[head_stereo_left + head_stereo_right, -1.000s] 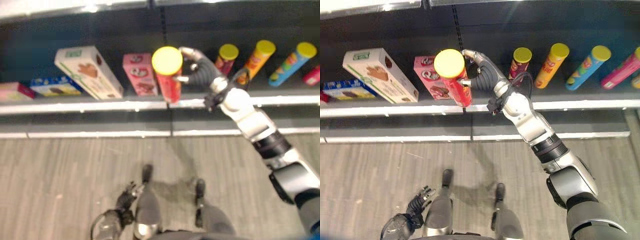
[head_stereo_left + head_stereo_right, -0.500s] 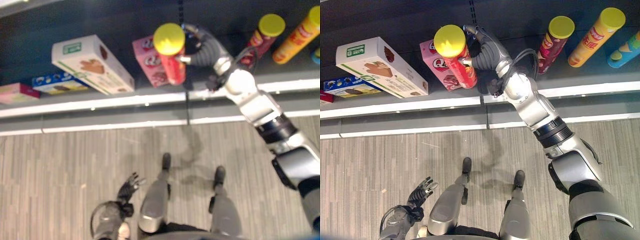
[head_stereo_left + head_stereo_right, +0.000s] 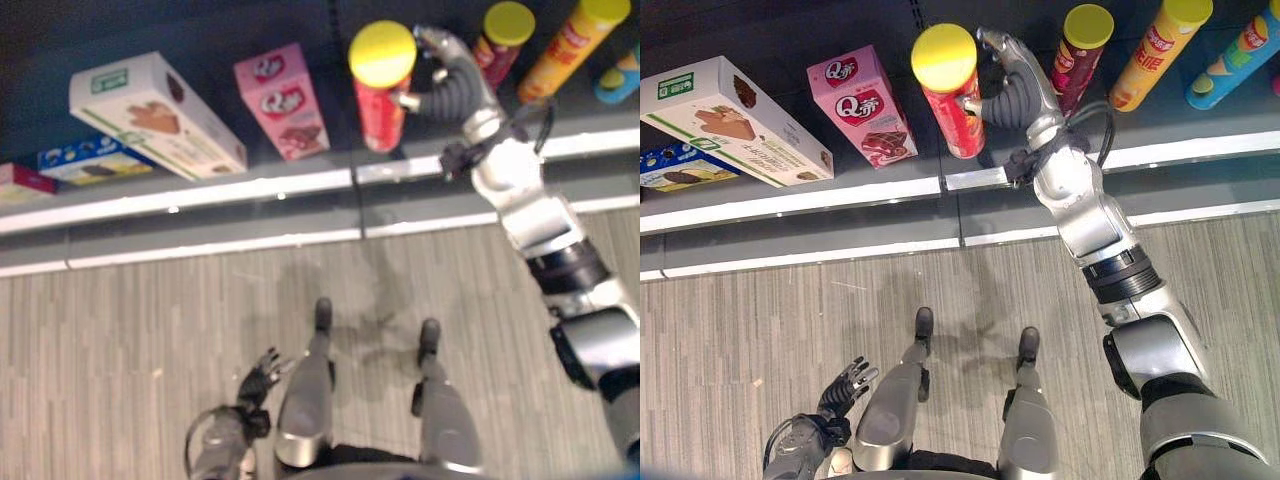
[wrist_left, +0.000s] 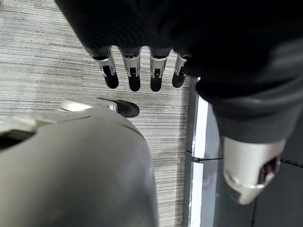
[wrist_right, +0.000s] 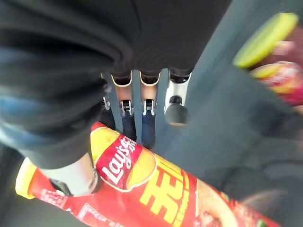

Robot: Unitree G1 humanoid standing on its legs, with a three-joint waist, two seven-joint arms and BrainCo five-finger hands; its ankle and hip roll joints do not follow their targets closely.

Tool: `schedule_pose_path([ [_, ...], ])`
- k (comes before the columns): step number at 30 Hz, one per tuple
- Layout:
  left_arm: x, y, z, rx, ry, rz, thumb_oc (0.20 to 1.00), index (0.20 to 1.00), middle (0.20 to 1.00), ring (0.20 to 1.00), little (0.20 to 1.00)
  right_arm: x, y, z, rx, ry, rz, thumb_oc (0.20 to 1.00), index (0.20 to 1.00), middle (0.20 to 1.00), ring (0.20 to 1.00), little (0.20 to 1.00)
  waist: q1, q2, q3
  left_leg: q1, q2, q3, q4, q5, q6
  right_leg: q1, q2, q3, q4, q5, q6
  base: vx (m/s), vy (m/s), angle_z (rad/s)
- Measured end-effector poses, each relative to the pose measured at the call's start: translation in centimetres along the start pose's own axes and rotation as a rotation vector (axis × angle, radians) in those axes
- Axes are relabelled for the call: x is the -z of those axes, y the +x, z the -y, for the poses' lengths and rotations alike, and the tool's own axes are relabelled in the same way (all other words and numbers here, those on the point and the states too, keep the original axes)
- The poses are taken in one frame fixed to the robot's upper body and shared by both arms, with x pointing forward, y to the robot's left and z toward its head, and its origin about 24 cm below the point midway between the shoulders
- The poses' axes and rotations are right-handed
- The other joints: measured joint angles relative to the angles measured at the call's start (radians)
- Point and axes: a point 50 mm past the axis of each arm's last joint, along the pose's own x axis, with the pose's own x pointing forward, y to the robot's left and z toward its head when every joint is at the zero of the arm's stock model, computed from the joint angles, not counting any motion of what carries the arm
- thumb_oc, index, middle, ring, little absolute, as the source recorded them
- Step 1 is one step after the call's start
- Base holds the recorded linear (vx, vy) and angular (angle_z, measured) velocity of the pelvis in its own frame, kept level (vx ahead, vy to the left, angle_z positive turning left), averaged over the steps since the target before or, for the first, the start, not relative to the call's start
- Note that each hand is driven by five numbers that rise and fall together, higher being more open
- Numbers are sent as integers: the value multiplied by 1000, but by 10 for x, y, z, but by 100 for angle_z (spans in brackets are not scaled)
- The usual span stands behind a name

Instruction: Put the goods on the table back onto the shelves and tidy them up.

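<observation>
**A:** Red chip can [image 3: 952,100] with the yellow lid is being carried just above the dark shelf [image 3: 890,190], base down near the front edge, tilting a little; the right hand [image 3: 1012,85] is wrapping its side, fingers curling round the upper body just under the lid, thumb pressing the near face in the right wrist view [image 5: 75,179].

**B:** So it's clamped on the can; how is that tube going to behave, do you reckon?

**A:** I'm judging it light, a stiff cardboard cylinder with a glossy skin; probably slippery if squeezed softly, and likely to dent if squeezed hard; tall and narrow too, so it could be tipping easily on release.

**B:** Best place to hold it?

**A:** Mid-body or slightly above, I'd say, round the wall and not by the lid, since that could be popping off.

**B:** Neighbours?

**A:** Pink box [image 3: 862,105] is standing just beside it on the robot's left, apart from it; a dark red can [image 3: 1077,52] is sitting close behind the hand on the right; an orange can [image 3: 1158,48] farther along; a white box [image 3: 732,122] is leaning past the pink one.

**B:** And the other hand?

**A:** Left hand [image 3: 843,388] is hanging low over the wood-look floor [image 3: 740,330], fingers relaxed and straight, holding nothing.
</observation>
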Motion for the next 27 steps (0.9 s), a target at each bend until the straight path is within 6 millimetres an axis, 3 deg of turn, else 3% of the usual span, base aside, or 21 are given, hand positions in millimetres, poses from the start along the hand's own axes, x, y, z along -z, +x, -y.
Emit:
schedule_pose_path([
  [17, -2, 1, 4, 12, -6, 19, 1000, 1000, 1000, 1000, 1000, -2, 9, 22, 142, 9, -3, 200, 200, 200, 200, 200, 18, 8, 4, -71, -1, -6, 2, 7, -11, -66, -3, -4, 0, 5, 7, 1, 4, 0],
  [27, -4, 1, 5, 21, -17, 35, 1000, 1000, 1000, 1000, 1000, -19, 27, 40, 262, 51, 34, 200, 200, 200, 200, 200, 22, 13, 4, -97, -6, -6, 2, 9, -12, -92, -6, -3, 0, 7, 6, 13, 5, 0],
])
